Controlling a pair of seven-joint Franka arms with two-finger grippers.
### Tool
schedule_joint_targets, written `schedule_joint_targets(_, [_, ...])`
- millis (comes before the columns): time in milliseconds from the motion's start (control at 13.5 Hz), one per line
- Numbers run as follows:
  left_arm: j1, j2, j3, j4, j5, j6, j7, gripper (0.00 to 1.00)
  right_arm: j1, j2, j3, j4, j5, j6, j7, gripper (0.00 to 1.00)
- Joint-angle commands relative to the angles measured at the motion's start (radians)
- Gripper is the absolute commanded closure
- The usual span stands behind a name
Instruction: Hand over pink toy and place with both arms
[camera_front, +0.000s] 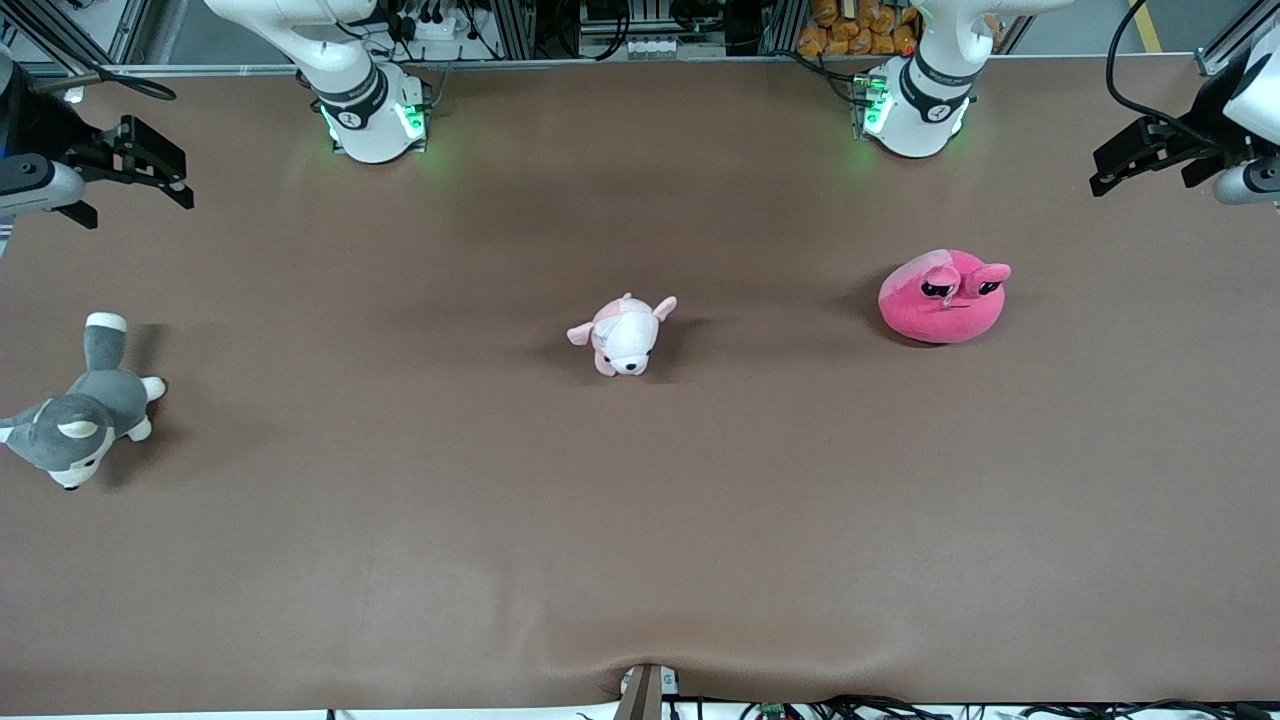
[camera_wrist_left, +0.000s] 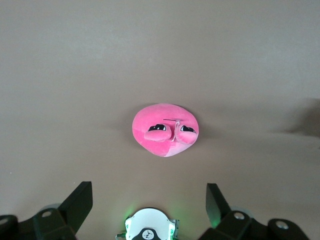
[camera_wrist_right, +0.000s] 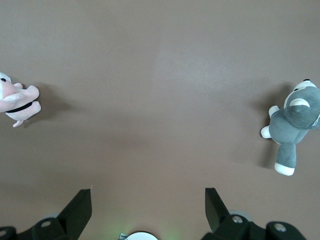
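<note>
Both grippers, left (camera_wrist_left: 149, 202) and right (camera_wrist_right: 148, 202), wide open, empty. Risk: pink toy (camera_front: 944, 296) lies at puppy's (camera_front: 624, 334) 3 o'clock; round plush could squirt from pinch.

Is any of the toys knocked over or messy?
Only a little. The grey husky plush lies sprawled on its side at the right arm's end of the table. The pink toy sits upright, the puppy plush rests mid-table. Nothing is torn or spilled.
</note>
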Motion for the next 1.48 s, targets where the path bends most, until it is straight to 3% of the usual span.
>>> schedule_joint_targets(0, [0.005,0.007,-0.001,0.025,0.022,-0.027,0.023,0.0,-0.022,0.01,0.01,0.025,0.017,-0.017,-0.006,0.0])
schedule_joint_targets(370, [0.002,0.051,-0.001,0.084,0.048,-0.026,0.017,0.0,-0.023,0.01,0.01,0.025,0.019,-0.017,-0.006,0.0])
schedule_joint_targets(1407, [0.025,0.039,-0.007,0.033,0.023,-0.015,0.0,0.0,-0.025,0.01,0.01,0.025,0.02,-0.016,-0.006,0.0])
